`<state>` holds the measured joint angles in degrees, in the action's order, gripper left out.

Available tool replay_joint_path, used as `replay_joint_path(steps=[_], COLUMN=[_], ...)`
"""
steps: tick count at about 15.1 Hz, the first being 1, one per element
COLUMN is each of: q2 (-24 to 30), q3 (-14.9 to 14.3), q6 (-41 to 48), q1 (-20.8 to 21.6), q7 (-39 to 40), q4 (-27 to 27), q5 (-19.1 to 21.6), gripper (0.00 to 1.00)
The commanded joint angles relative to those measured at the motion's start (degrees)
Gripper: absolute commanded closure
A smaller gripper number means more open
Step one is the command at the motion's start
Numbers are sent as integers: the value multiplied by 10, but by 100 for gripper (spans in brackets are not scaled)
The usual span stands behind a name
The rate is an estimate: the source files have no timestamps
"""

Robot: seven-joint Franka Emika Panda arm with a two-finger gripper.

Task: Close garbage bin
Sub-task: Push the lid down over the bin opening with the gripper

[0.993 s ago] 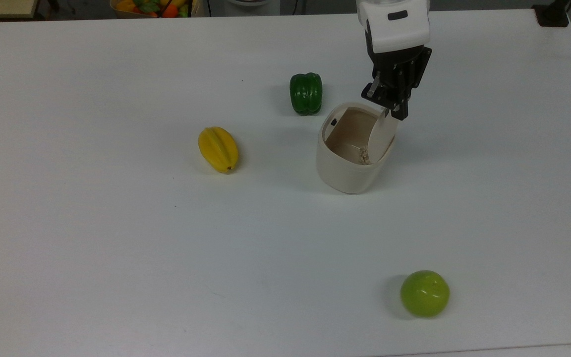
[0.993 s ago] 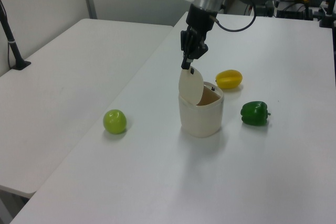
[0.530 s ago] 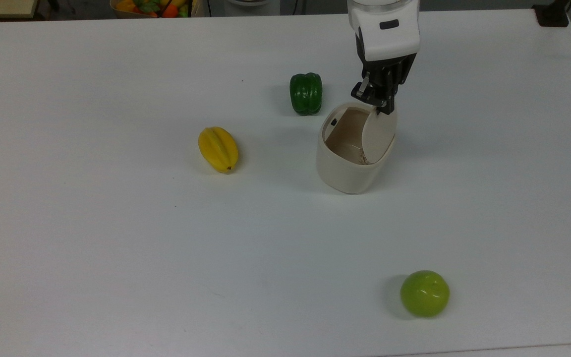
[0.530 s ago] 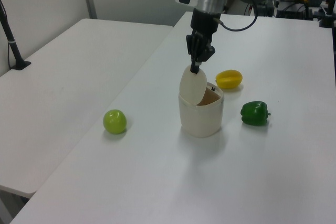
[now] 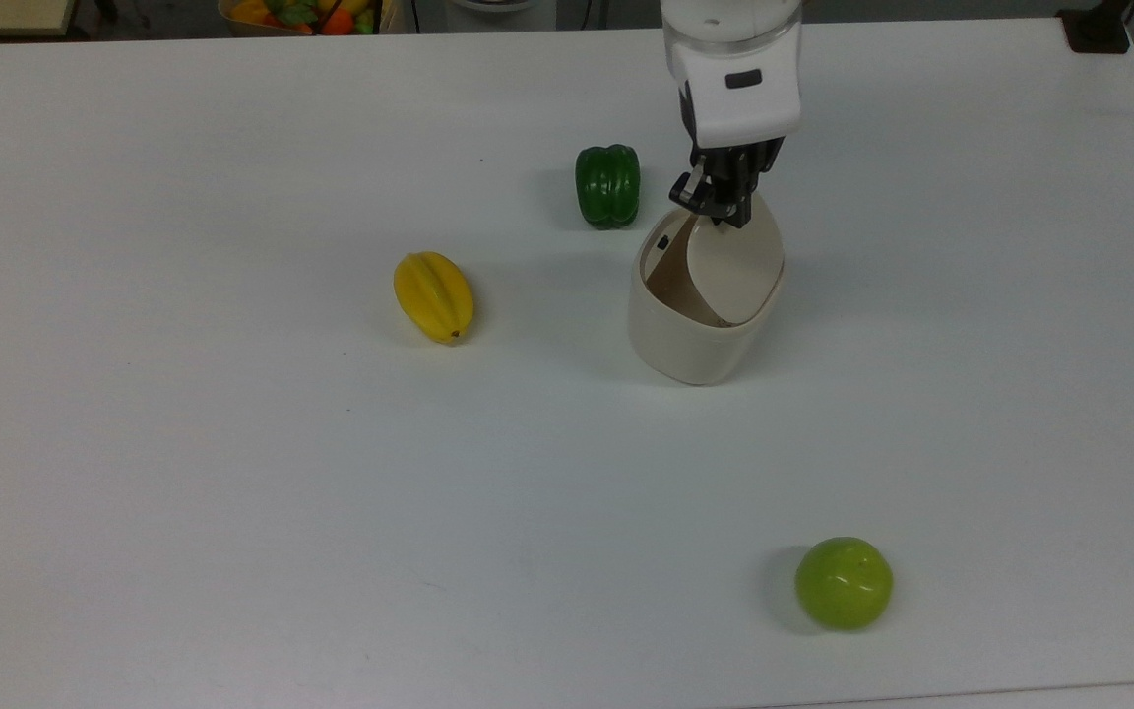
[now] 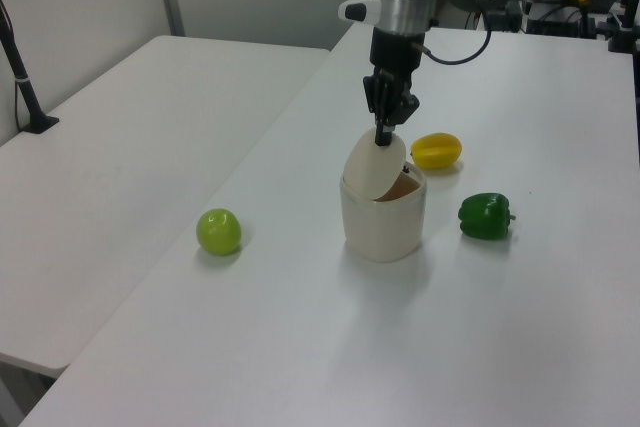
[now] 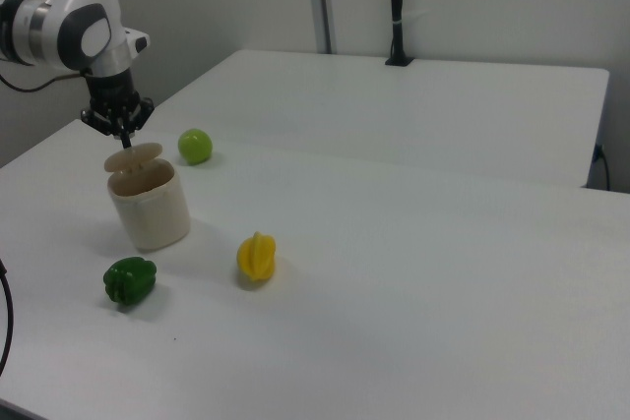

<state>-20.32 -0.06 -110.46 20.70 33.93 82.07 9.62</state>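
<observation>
Garbage bin (image 5: 690, 335): smooth cream plastic tub, rounded-square body, directly below the gripper (image 5: 720, 209). Flat oval lid (image 5: 734, 261) tilted half-shut, its top edge touching the black fingertips; the fingers are shut. Glossy green bell pepper (image 5: 607, 185) lies beside the gripper, at the top view's left.

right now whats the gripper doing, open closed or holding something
Gripper: fingers look shut, tips pressing on the upper edge of the garbage bin lid, which is tilted, partly lowered over the opening; not gripping it.
</observation>
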Motion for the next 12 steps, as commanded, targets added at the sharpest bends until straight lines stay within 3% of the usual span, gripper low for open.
replay_joint_path(steps=[1, 12], q2=[7, 1], q3=[-2, -2], q6=[10, 7], q1=[-10, -22], q7=[19, 27], q4=[19, 49], q5=[-7, -25], gripper=[100, 100])
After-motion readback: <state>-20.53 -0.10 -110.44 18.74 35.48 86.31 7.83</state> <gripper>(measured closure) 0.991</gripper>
